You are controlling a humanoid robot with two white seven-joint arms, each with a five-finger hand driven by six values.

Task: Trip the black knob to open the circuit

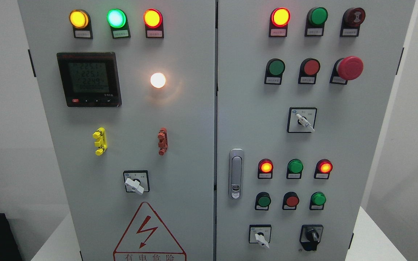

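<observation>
The black knob (312, 236) sits at the lower right of the right door (368, 145), beside a white switch (261, 237), its grip running near vertical with a slight tilt, and no hand shows, so the fingers cannot be told.

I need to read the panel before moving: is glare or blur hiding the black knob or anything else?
Head view: black knob sharp, evenly lit, shadow beneath; white lamp blown out with a halo; meter display dim, digits illegible; small label plates too tiny to read.
</observation>
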